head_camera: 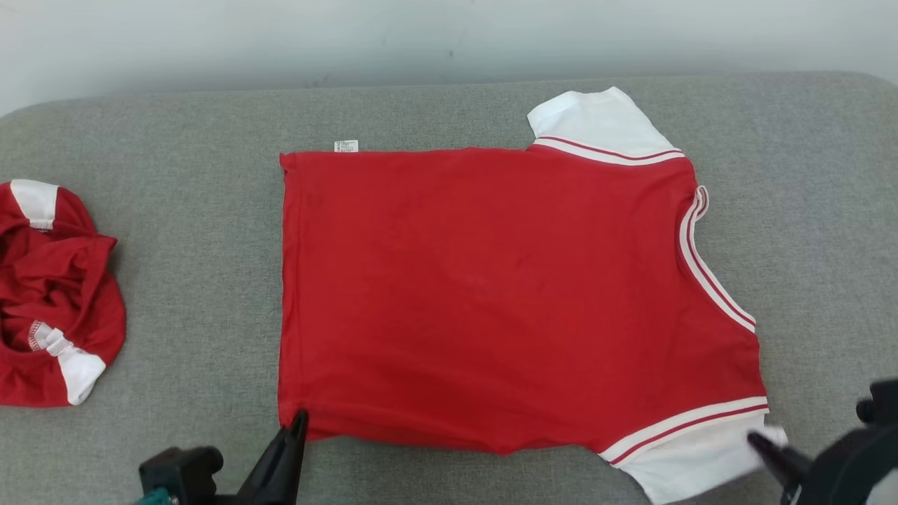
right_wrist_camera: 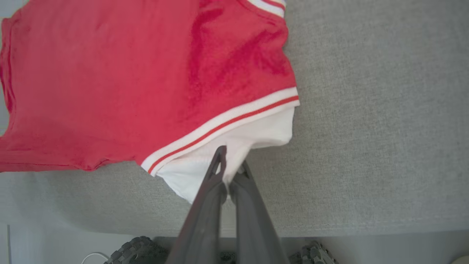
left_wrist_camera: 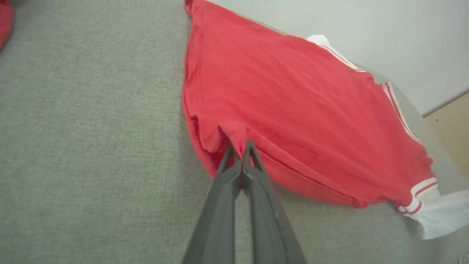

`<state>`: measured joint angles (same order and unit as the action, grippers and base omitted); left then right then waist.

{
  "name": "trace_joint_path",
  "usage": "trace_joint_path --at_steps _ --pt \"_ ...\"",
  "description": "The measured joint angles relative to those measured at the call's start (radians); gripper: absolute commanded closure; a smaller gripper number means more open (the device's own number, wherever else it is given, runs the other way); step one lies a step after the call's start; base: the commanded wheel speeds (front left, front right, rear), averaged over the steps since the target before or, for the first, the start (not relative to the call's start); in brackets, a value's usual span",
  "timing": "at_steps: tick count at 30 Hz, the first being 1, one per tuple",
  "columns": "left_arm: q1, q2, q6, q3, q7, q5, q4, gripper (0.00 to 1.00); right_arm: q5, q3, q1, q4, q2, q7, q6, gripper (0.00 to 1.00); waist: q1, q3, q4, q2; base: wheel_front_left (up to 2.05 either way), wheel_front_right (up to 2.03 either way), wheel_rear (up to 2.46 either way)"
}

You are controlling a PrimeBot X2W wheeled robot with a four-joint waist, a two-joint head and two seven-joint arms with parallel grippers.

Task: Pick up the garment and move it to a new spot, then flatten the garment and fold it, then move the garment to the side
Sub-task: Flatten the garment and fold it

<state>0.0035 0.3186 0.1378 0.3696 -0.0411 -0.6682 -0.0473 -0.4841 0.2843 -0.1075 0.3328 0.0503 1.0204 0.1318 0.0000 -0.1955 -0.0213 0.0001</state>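
Red T-shirt (head_camera: 491, 294) spread flat at table (head_camera: 175, 140) centre; flattening judged done. Near-left hem (left_wrist_camera: 205, 139) pinched by left gripper (left_wrist_camera: 240, 145), near-right white sleeve (right_wrist_camera: 263, 132) by right gripper (right_wrist_camera: 231, 161), both clamped. Fold, side move remaining.

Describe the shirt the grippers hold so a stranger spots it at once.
On the grey padded surface, look to the middle: a red shirt with white sleeves lies there. Unlike the red garment at the left edge, a crumpled heap, this one is spread flat.
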Motion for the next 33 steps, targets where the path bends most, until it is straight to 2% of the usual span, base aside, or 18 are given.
trace_joint_path --at_steps 7,13,18,26,33 --pt "-0.057 -0.002 0.030 -0.006 0.066 -0.017 -0.050 1.00 -0.009 -0.044 0.133 0.022 0.003 0.020 0.000 1.00 0.0000 -0.010 -0.004 0.0000 0.00 0.00 0.00" --pt "-0.164 -0.006 0.051 -0.015 0.101 -0.007 -0.006 1.00 -0.022 -0.052 0.299 -0.040 0.035 0.002 0.000 1.00 0.0000 -0.037 -0.009 0.0000 0.00 0.00 0.00" --pt "-0.277 -0.016 0.048 -0.018 0.102 0.004 0.082 1.00 -0.024 -0.086 0.422 -0.113 0.057 -0.085 0.000 1.00 0.0001 -0.069 -0.017 0.0000 0.00 0.00 0.00" --pt "-0.390 -0.043 0.031 -0.015 0.065 0.018 0.216 1.00 0.002 -0.120 0.535 -0.231 0.094 -0.255 0.000 1.00 0.0002 -0.119 -0.024 0.0000 0.00 0.00 0.00" --pt "-0.432 -0.058 0.007 -0.010 0.026 0.018 0.290 1.00 0.008 -0.138 0.595 -0.332 0.106 -0.327 0.000 1.00 0.0002 -0.151 -0.023 0.0000 0.00 0.00 0.00"
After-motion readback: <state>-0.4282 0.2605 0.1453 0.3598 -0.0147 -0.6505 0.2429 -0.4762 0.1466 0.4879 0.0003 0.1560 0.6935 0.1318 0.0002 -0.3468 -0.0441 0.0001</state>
